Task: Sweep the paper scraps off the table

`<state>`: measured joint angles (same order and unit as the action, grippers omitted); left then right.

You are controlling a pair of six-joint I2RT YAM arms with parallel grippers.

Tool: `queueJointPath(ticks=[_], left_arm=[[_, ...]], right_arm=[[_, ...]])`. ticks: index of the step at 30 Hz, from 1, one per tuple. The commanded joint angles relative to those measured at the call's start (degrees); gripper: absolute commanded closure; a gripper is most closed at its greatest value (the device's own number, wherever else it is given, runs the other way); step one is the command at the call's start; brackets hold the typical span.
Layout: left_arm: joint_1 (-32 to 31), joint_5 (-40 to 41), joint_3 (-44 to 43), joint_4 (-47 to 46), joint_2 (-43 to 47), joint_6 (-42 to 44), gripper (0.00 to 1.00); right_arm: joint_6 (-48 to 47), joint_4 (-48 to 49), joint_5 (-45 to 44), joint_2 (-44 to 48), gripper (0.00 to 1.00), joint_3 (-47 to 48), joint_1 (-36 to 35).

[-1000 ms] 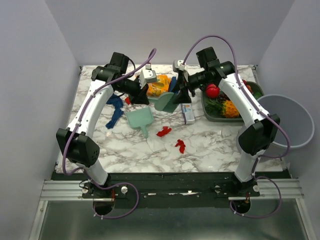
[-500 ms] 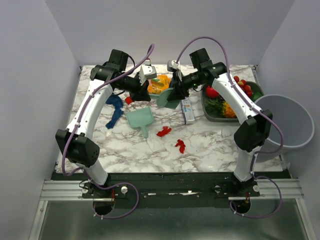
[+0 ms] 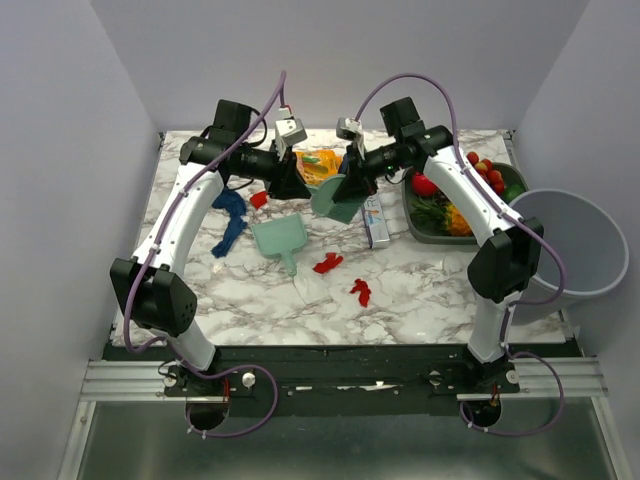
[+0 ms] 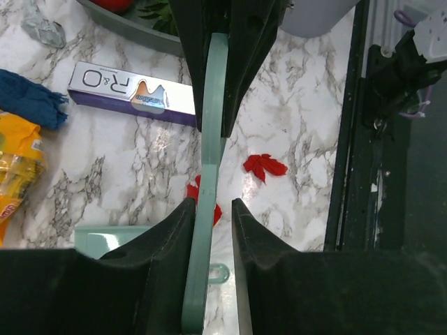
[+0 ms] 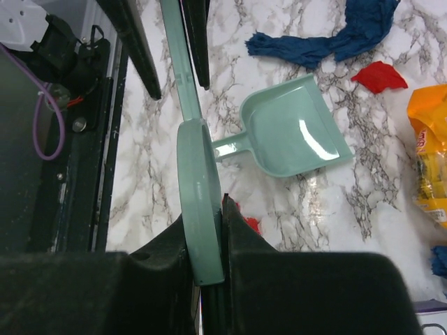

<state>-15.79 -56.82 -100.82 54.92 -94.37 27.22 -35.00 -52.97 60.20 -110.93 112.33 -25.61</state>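
A green hand brush hangs above the table, between both arms. My right gripper is shut on its flat body. My left gripper is open around the brush's handle; the handle lies against one finger, with a gap to the other. The green dustpan lies on the marble below. Red paper scraps lie at the table's middle and near the left arm. Dark blue scraps lie left of the dustpan.
An orange snack bag lies behind the grippers. A purple-and-white box sits right of the brush. A green tray of fruit and vegetables stands at the right, with a grey bin off the table's right edge.
The right gripper has shut on the brush. The left gripper, shut on the handle before, has opened. The left gripper has drawn back a little from the near side.
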Motion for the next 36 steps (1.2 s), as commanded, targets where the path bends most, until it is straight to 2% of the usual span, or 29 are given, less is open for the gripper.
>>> queueJointPath(ticks=[1, 2, 6, 10, 13, 14, 16, 22, 28, 34, 35, 36], left_arm=[[0.94, -7.78, 3.87, -6.05, 1.55, -7.27, 0.68], [1.29, -8.13, 4.65, -6.83, 1.55, -7.79, 0.71], [2.96, -10.94, 6.33, -11.93, 1.9, -13.76, 0.71], [3.49, -11.12, 6.16, -13.17, 1.56, -14.83, 0.73], [3.57, -11.82, 6.42, -14.48, 1.55, -16.49, 0.71], [3.57, -11.83, 6.68, -15.27, 1.55, -16.85, 0.66], [3.57, -11.74, 6.77, -15.98, 1.73, -17.38, 0.64], [3.57, -10.16, 6.51, -15.98, 1.73, -15.71, 0.66], [3.57, -10.33, 6.51, -14.84, 1.47, -14.48, 0.73], [3.57, -10.77, 6.33, -14.31, 1.12, -13.96, 0.91], [3.57, -10.6, 5.64, -13.0, 1.03, -13.52, 0.97], [3.57, -10.33, 5.19, -11.86, 0.77, -12.73, 1.0]], right_arm=[[4.59, 3.75, 4.13, -0.77, 0.99, -1.68, 0.91], [5.29, 3.84, 4.22, -0.77, 0.99, -1.77, 0.91], [5.91, 4.1, 4.39, -1.04, 0.99, -1.94, 1.17], [7.05, 4.72, 4.92, -1.39, 0.99, -1.94, 1.26], [7.67, 4.98, 5.18, -1.65, 1.0, -2.03, 1.26], [7.76, 4.98, 5.27, -1.74, 1.0, -2.03, 1.26], [7.84, 4.98, 5.36, -1.83, 0.99, -1.94, 1.17], [8.11, 4.89, 5.89, -2.0, 0.99, -2.21, 1.26], [8.9, 5.42, 5.8, -2.18, 0.99, -2.21, 1.26], [10.74, 7.0, 4.32, -2.44, 0.98, -2.65, 1.26], [11.44, 7.26, 3.78, -2.44, 0.92, -2.56, 1.35], [11.45, 7.35, 2.91, -2.27, 0.82, -2.47, 1.35]])
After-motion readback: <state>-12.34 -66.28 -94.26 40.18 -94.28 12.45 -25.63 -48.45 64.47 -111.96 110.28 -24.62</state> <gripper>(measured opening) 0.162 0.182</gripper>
